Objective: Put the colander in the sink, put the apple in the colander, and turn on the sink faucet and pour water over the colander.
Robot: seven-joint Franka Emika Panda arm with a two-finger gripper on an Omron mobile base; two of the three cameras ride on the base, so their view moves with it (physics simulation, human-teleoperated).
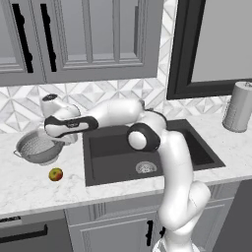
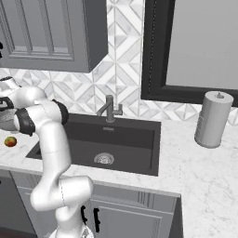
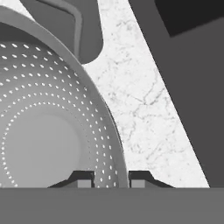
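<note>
My tool (image 3: 111, 178) is nearest, clamped narrow across the colander (image 3: 52, 131) rim, one fingertip (image 3: 83, 178) inside, one outside. From here I should lift straight, keeping it level, then carry it over the sink (image 1: 147, 147). The colander, silver and pierced, sits on the counter (image 1: 29, 192) left of the sink; the apple (image 1: 55, 174) lies just beside it.

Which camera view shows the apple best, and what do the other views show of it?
The left base view shows it best: the whole apple lies on the white counter, in front of the colander and apart from it. In the right base view the apple sits small at the left edge.
</note>
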